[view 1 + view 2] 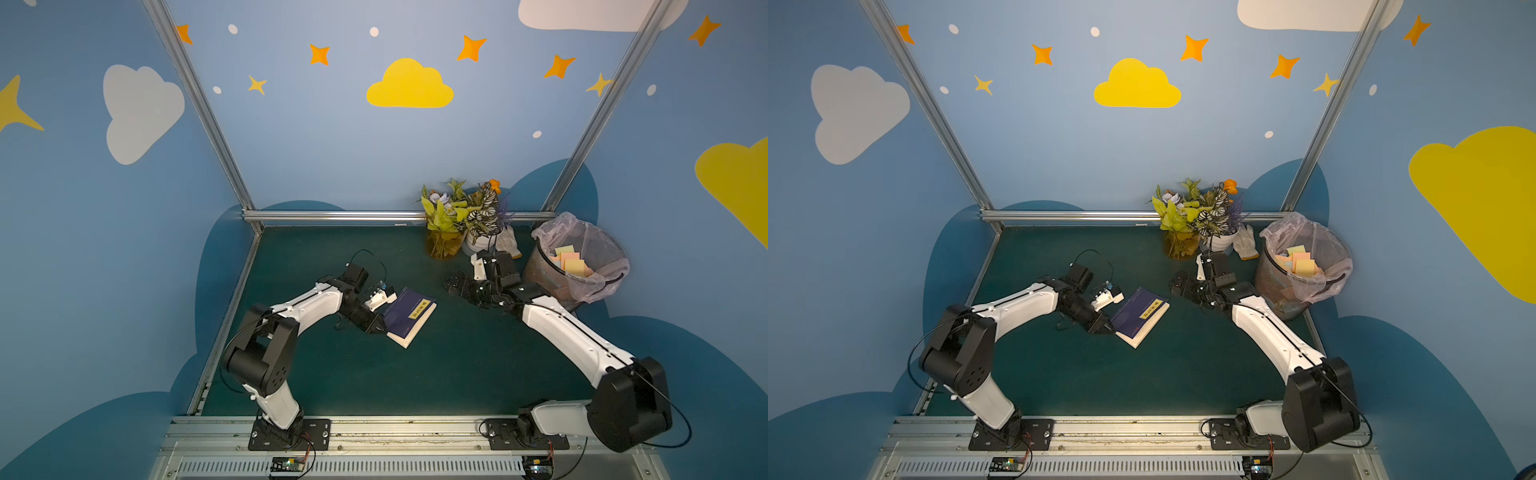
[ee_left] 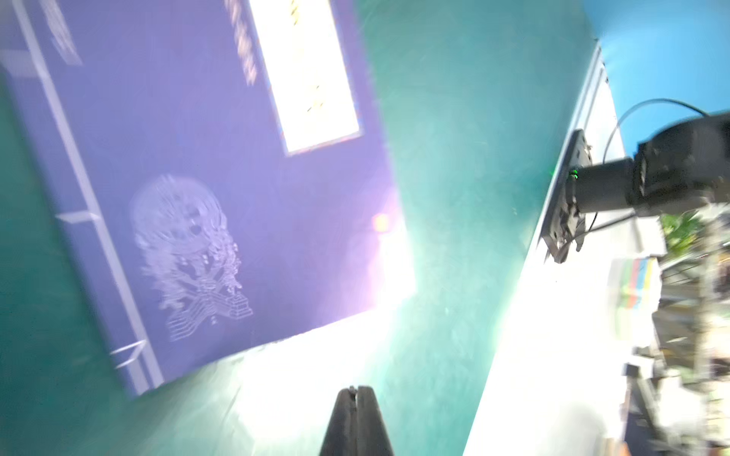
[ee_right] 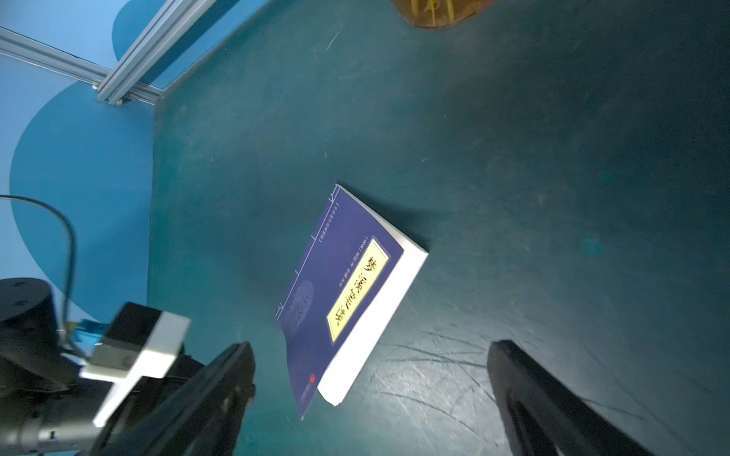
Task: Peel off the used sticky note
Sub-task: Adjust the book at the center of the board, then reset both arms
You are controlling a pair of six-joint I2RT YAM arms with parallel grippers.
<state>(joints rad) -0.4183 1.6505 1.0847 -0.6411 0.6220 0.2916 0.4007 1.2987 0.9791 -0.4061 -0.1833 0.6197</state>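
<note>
A dark blue book lies closed on the green mat, with a yellow printed title strip on its cover. No sticky note shows on the cover. Several pastel sticky notes lie in the bin. My left gripper is shut and empty, low at the book's spine-side corner. My right gripper is open and empty, to the right of the book and facing it.
A mesh bin with a plastic liner stands at the back right, close behind my right wrist. Two potted plants and a white glove sit by the back rail. Aluminium posts frame the mat.
</note>
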